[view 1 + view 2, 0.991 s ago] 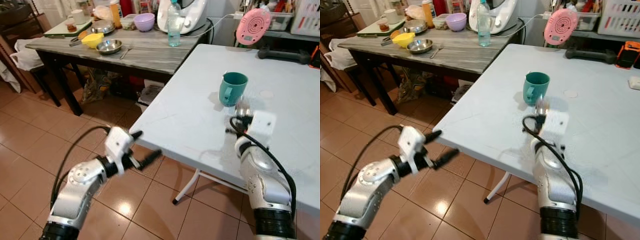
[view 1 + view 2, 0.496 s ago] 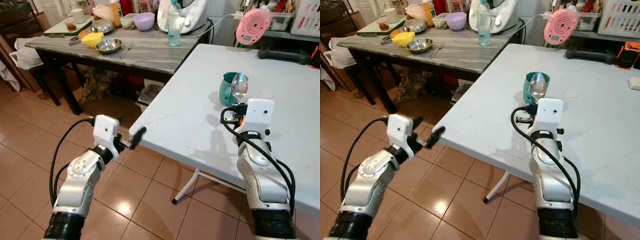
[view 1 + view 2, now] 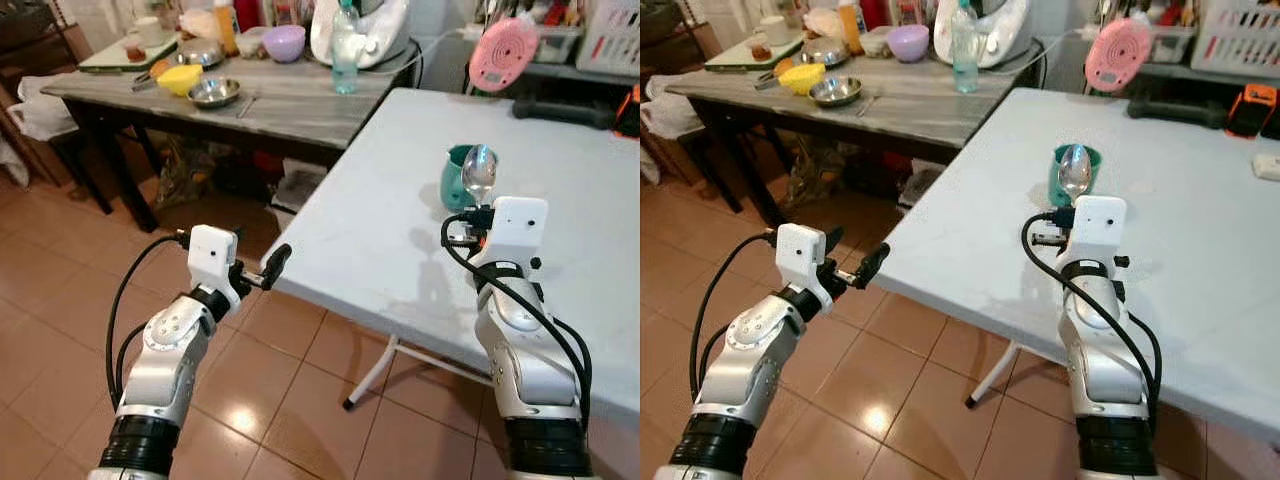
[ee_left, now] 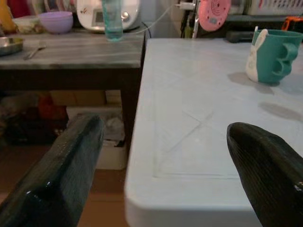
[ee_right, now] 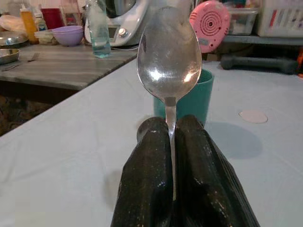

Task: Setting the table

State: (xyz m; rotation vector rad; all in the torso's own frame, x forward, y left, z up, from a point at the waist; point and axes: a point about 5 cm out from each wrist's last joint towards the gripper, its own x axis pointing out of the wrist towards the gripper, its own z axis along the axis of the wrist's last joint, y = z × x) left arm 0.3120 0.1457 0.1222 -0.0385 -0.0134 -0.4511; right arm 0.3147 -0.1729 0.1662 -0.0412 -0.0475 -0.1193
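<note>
Spoon [image 5: 169, 66] pinched upright in right pincer [image 5: 171, 142] nr teal cup [image 3: 455, 180]; left pincer [image 4: 165, 161] spread.

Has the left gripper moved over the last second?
Yes. The left gripper moved almost level, staying a little higher than the white table's corner, close beside it, with fingers open.

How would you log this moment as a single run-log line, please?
right gripper: shut on spoon, bowl up, above white table | teal mug: just beyond | left gripper: open at table corner
</note>
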